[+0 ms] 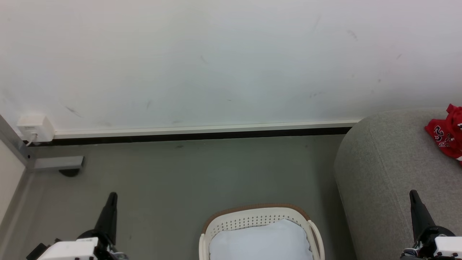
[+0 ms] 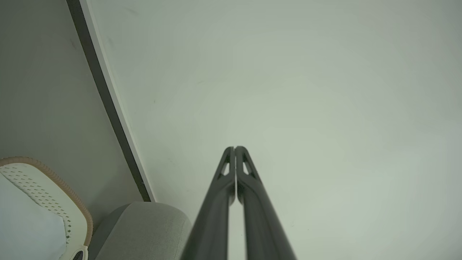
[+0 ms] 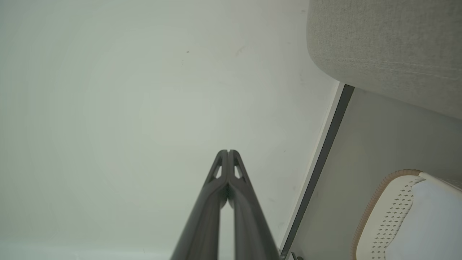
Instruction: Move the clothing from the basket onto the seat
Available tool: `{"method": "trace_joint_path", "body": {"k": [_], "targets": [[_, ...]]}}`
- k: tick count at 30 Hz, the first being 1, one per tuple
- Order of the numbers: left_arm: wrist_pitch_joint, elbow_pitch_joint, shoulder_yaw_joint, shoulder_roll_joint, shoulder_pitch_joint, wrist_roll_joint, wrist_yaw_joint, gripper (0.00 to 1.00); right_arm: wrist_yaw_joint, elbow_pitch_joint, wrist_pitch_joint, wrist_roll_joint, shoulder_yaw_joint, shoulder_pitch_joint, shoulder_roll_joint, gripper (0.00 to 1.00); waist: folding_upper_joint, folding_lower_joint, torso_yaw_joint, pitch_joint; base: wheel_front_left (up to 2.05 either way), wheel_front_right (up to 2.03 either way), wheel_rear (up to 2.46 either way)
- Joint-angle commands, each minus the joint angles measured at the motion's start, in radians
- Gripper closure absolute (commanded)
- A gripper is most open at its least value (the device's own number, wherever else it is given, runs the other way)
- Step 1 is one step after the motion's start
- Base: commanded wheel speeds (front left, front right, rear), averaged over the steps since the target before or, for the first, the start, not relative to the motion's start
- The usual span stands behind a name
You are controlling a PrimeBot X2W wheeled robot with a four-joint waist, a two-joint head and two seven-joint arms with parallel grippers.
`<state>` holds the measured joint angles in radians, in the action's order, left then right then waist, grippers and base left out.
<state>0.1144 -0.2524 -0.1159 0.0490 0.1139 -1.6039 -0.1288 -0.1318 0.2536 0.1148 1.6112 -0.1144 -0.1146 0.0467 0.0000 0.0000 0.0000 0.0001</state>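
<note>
At bottom centre of the head view, the basket (image 1: pixel 257 216), white and perforated with a brown rim, stands on the floor (image 1: pixel 173 173); its near part is cut off by the frame edge. Inside lies a pale blue-white cloth (image 1: pixel 260 240), which covers the visible interior, so anything beneath it cannot be made out. The clothing (image 1: pixel 447 133), a red jersey with block numerals, lies crumpled on the seat (image 1: pixel 386 169), the grey sofa to the right of the basket, and is cut off by the right frame edge. A strip of floor separates the basket from the sofa's rounded end. Behind both runs a white wall (image 1: pixel 216 54) with a skirting board (image 1: pixel 202 128); a small socket box (image 1: pixel 35 127) sits at its left end. The left end effector (image 2: pixel 235 148) and right end effector (image 3: pixel 228 151) are each clenched, fingers pressed together at the tips and grasping nothing. They point toward the wall, one on each side of the basket, well apart from jersey and cloth.
</note>
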Motion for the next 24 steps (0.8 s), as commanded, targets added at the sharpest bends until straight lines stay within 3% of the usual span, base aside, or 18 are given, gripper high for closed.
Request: {"method": "trace_joint_path", "body": {"k": [1,24], "targets": [[0.005,0.002,-0.003,0.002,0.007,-0.014,-0.004,1.0,0.002,-0.005,0.004,0.001,-0.003,-0.006,0.007,1.0,0.0,0.0,0.0,0.0,0.0,0.0,0.0],[0.005,0.002,-0.003,0.002,0.007,-0.014,-0.004,1.0,0.002,-0.005,0.004,0.001,-0.003,-0.006,0.007,1.0,0.0,0.0,0.0,0.0,0.0,0.0,0.0]]}}
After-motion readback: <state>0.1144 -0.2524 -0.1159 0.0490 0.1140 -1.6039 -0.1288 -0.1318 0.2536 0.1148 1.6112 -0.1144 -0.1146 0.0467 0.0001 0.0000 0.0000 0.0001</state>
